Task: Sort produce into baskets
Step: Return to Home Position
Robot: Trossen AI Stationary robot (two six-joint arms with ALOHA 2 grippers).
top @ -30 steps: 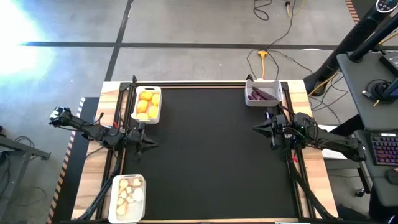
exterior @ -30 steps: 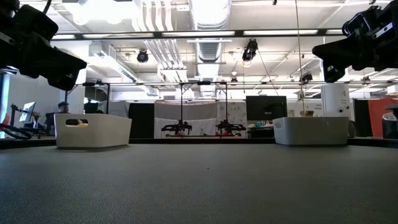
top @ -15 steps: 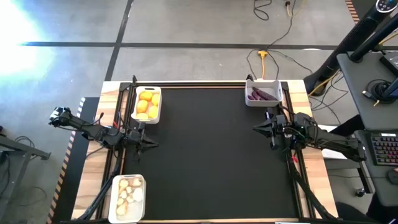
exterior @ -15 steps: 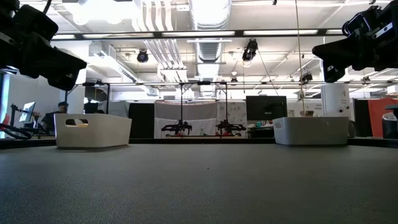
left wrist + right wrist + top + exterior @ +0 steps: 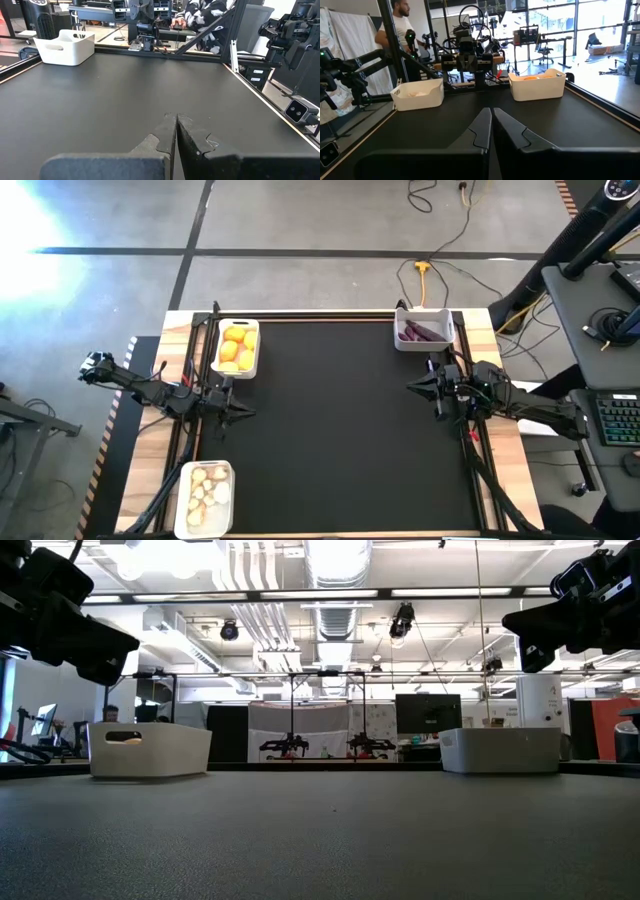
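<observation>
Black matte desk (image 5: 340, 430) carries no loose produce, so sorting appears complete. The white rectangular plastic bin at the far-left corner (image 5: 236, 323) holds round yellow lemon-like fruits (image 5: 236, 348). The far-right white bin (image 5: 425, 313) holds slim dark purple pieces (image 5: 420, 333). The near-left white bin (image 5: 205, 466) holds whitish-beige lumpy pieces (image 5: 207, 495). The left gripper (image 5: 248, 412) and right gripper (image 5: 412, 387) hover at opposite desk edges, fingers pressed together and empty.

Matt black table mat (image 5: 340, 430) (finely grained), smooth white plastic baskets (image 5: 150, 752), pale wood edges (image 5: 478, 330).

Lemons (image 5: 236, 348), beige lumps (image 5: 207, 490), purple pieces (image 5: 421, 333) fill separate white baskets (image 5: 424, 346).
</observation>
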